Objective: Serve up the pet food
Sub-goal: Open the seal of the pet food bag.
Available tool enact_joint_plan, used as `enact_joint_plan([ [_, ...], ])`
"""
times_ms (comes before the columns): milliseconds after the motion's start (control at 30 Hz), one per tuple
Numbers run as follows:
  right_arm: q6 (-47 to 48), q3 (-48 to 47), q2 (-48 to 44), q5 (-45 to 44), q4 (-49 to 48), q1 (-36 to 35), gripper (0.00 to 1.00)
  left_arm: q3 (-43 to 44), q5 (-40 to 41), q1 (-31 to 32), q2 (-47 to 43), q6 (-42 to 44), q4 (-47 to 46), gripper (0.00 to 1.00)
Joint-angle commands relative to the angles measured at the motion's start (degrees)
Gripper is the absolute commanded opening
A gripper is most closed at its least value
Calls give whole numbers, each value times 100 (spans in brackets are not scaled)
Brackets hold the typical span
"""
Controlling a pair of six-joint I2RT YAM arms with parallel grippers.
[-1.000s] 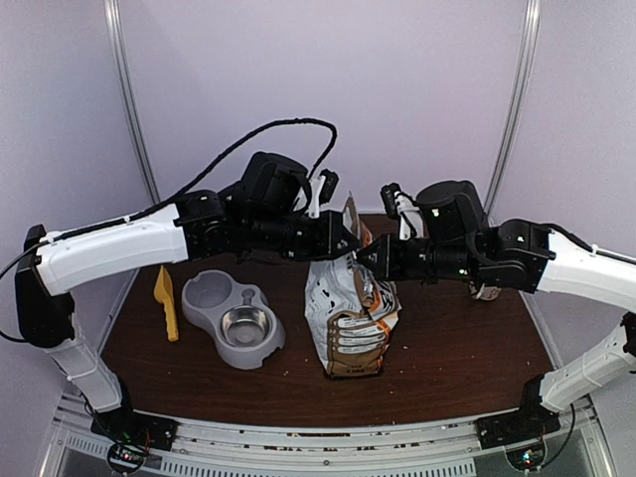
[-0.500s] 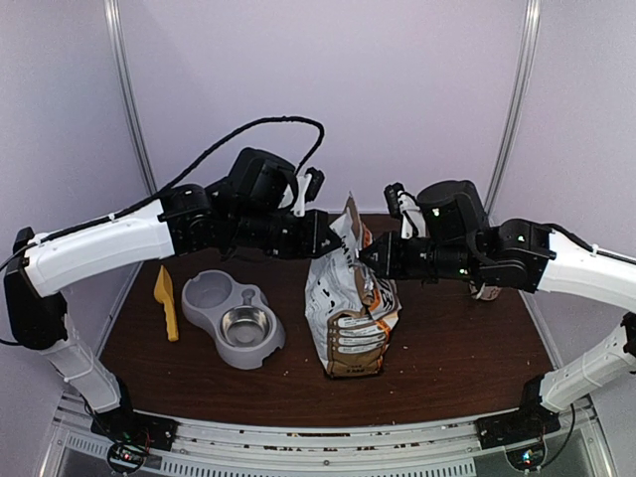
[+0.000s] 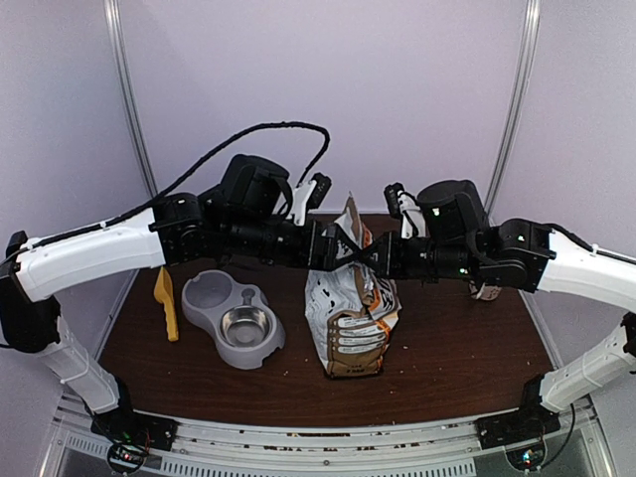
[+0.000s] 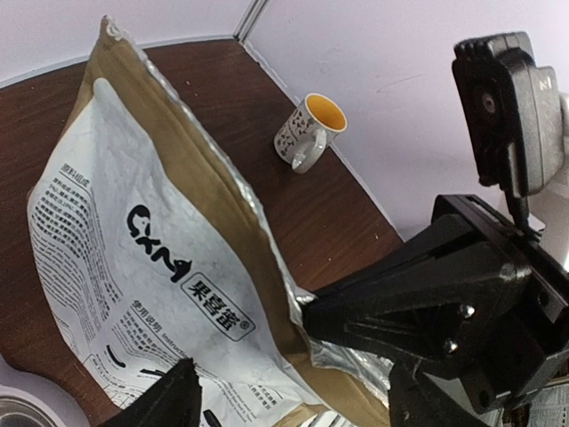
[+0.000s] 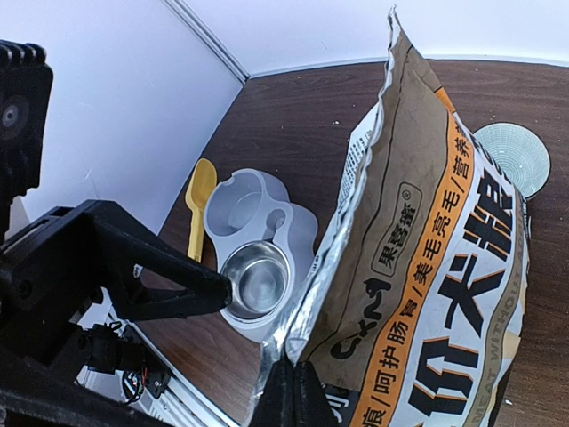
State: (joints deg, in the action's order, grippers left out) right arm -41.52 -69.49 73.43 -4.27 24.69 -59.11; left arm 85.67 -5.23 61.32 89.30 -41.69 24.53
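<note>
Right wrist: right gripper [image 5: 289, 378] clamped on bag [image 5: 418, 267] rim, steadying it upright; left gripper [image 3: 331, 245] spread wide, empty.

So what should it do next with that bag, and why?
Likely close the left gripper on the top edge of the bag. Its jaws stand open right beside that edge, while the right gripper is already shut on it. A second hold would let the two arms spread the mouth before pouring into the empty steel bowl.
</note>
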Motion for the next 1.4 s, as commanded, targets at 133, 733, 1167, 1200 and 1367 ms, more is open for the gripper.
enact_joint_plan([
  [133, -4, -27, 104, -143, 174, 89, 0, -19, -211, 135, -15, -12, -387, 71],
  [733, -37, -152, 174, -56, 64, 85, 0, 98, -500, 183, 464, -410, -389, 44],
  [1167, -3, -238, 120, -42, 93, 92, 0, -199, -567, 239, 405, -637, -221, 34],
  [1200, -3, -239, 109, -51, 106, 93, 0, -221, -560, 247, 397, -645, -221, 34],
  [1367, 3, -218, 48, -104, 102, 91, 0, -317, -534, 249, 366, -737, -186, 29],
])
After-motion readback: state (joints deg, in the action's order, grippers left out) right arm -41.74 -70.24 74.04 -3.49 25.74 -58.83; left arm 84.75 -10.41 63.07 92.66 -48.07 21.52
